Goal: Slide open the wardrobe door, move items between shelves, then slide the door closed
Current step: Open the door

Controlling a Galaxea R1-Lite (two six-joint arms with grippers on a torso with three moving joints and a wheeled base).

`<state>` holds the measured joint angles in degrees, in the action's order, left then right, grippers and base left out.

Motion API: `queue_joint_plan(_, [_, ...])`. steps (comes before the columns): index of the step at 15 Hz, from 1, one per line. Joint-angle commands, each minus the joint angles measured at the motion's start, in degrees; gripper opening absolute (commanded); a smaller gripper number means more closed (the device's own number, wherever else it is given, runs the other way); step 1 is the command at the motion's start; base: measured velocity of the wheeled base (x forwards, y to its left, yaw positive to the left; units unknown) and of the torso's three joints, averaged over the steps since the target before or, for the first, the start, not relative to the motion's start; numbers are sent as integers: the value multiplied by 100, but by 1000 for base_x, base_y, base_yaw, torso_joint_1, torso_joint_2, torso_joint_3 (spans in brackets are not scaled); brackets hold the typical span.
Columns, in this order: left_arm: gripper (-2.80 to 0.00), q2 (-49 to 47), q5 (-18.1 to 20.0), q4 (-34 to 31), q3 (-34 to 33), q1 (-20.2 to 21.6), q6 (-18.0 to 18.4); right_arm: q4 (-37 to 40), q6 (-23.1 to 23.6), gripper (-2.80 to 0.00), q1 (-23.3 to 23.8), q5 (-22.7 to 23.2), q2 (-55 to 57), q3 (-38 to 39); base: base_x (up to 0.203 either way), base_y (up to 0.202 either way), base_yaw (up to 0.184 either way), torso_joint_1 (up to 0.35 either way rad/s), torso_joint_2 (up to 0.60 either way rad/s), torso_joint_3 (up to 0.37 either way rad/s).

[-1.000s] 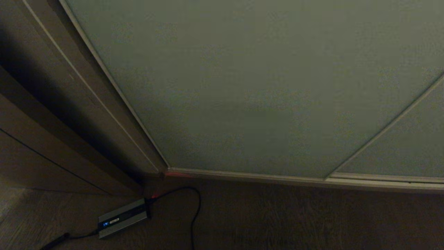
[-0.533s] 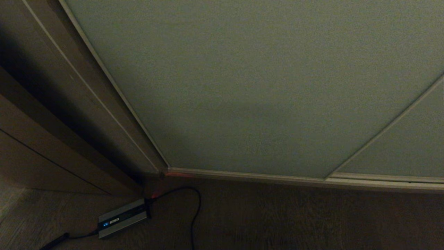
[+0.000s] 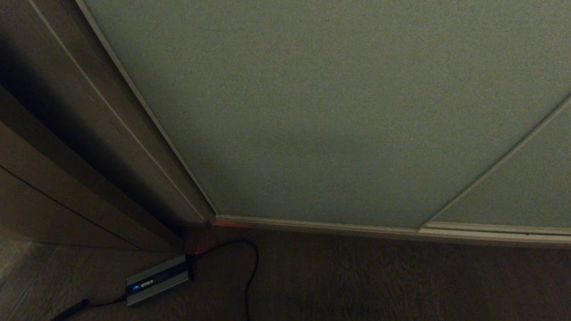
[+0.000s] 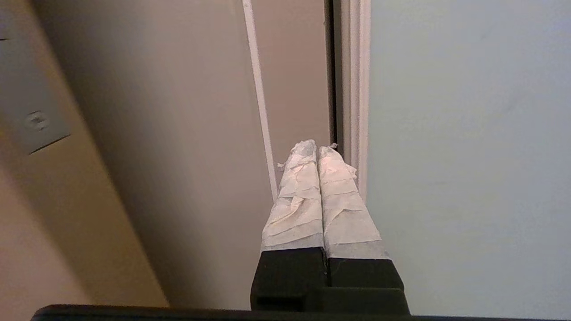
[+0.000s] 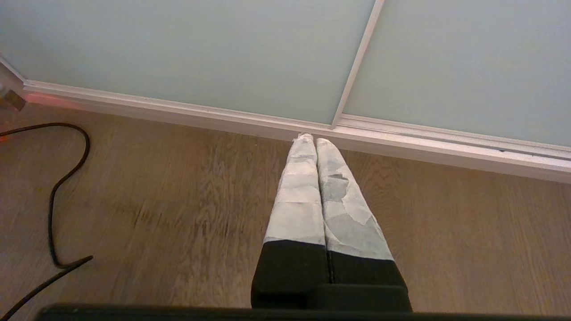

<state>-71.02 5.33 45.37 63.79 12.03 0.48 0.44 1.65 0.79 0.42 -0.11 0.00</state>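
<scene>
The closed left gripper [image 4: 317, 149], taped fingers together, is best pressed against the cream frame edge of the pale grey-green sliding wardrobe door [image 4: 468, 133] and pushed sideways.

The door [image 3: 339, 107] is showing a matt, smooth grey-green panel, and its frame [image 3: 321, 226] is looking like pale, slightly shiny metal. Left of the door, the side panel [image 3: 58, 133] is looking like brown matt wood. Below the door, the floor [image 5: 178, 214] is showing grained wood. The fingers [image 4: 308, 196] are wearing crinkled white tape over black plastic.
</scene>
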Motion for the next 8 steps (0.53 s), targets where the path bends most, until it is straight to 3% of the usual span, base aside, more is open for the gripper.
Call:
queue_joint_plan(1, [-280,-336,26,-15,315,-31,73,0,2,-280,0,2,11,18,0,0,0,0,0,0])
queue_joint_plan(8, [-280,-796,143,-95,605,-245,160,0,2,-280,0,2,11,18,0,0,0,0,0,0])
